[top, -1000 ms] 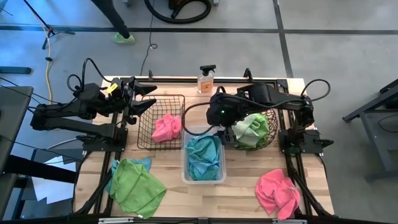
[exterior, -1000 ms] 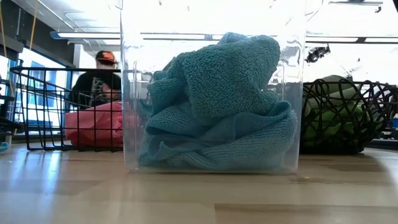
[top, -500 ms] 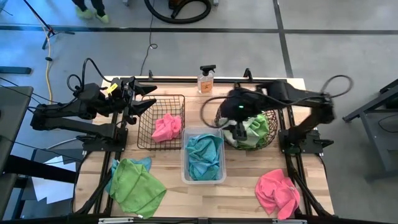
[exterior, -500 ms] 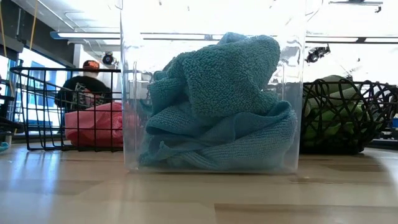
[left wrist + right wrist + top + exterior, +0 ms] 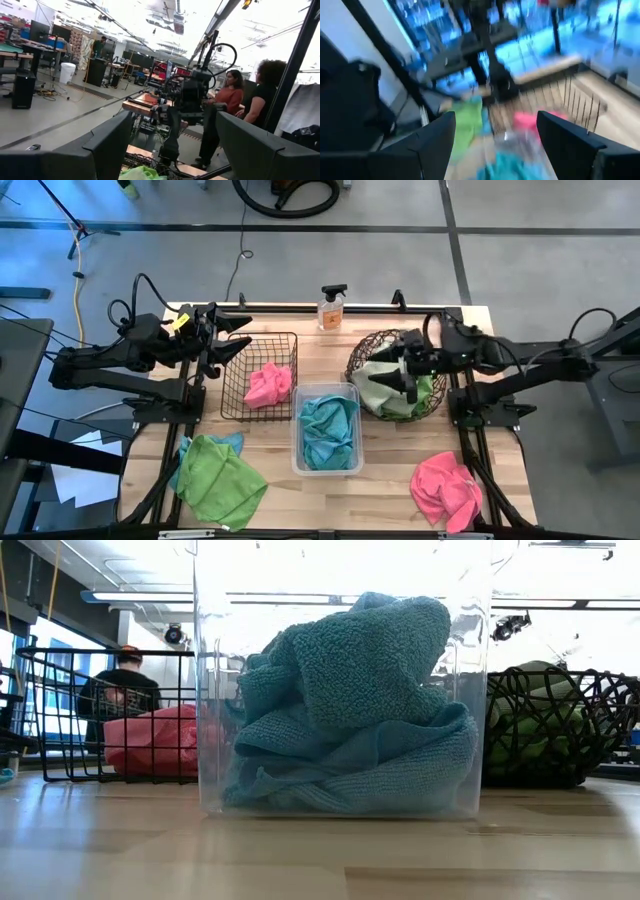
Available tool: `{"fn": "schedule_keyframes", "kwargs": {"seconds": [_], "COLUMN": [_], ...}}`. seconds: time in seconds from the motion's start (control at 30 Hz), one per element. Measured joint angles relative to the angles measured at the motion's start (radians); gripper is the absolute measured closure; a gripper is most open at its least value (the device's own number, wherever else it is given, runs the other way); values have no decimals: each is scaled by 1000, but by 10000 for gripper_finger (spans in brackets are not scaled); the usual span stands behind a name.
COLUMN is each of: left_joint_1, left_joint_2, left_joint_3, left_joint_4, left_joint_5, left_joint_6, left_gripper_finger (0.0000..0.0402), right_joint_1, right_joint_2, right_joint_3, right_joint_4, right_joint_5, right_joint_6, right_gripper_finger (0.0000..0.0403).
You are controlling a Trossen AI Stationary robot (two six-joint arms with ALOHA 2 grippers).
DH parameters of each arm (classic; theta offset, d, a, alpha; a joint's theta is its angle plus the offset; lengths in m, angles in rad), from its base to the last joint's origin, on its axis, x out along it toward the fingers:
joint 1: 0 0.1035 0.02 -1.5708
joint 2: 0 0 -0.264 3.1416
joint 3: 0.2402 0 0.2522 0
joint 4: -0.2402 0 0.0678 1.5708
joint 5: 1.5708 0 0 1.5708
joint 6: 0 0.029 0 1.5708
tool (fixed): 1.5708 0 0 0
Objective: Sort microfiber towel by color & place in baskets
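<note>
The black wire basket (image 5: 258, 375) holds a pink towel (image 5: 268, 383). A teal towel (image 5: 327, 430) fills the clear tub (image 5: 326, 466), bunched up against its wall (image 5: 350, 710). Green towels (image 5: 398, 390) lie in the round woven basket (image 5: 365, 350). On the table lie a green towel (image 5: 220, 480) on top of a teal one (image 5: 231, 442), and a pink towel (image 5: 447, 488). My right gripper (image 5: 398, 375) (image 5: 495, 145) is open above the round basket, touching nothing. My left gripper (image 5: 240, 338) (image 5: 172, 150) waits open over the wire basket's far left corner.
A clear spray bottle (image 5: 331, 308) stands at the table's far edge, between the wire and round baskets. Bare wood (image 5: 385, 480) shows between the tub and the loose pink towel. People stand in the room beyond the table (image 5: 260, 100) (image 5: 118, 690).
My right arm has drawn back from over the tub's far end toward the table's right edge, passing across the round basket, and its gripper now points level toward the left. A person in the room behind has walked leftward.
</note>
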Motion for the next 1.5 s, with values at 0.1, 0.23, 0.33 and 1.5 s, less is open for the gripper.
{"fn": "schedule_keyframes", "kwargs": {"seconds": [0.1, 0.23, 0.33, 1.5], "left_joint_1": [0, 0, 0, -888], "left_joint_2": [0, 0, 0, 832], "left_joint_3": [0, 0, 0, 210], "left_joint_4": [0, -2, -13, -1150], "left_joint_5": [0, 0, 0, 482], "left_joint_6": [0, -3, -64, -1284], "left_gripper_finger": [124, 124, 124, 124], "right_joint_1": [0, 0, 0, -3], "right_joint_2": [-5, 5, 5, 5], "right_joint_3": [-16, -16, -16, -16], "right_joint_4": [70, 68, 64, -22], "right_joint_5": [46, 80, 79, 79], "right_joint_6": [-46, -103, -104, -81], "right_gripper_finger": [126, 126, 126, 126]}}
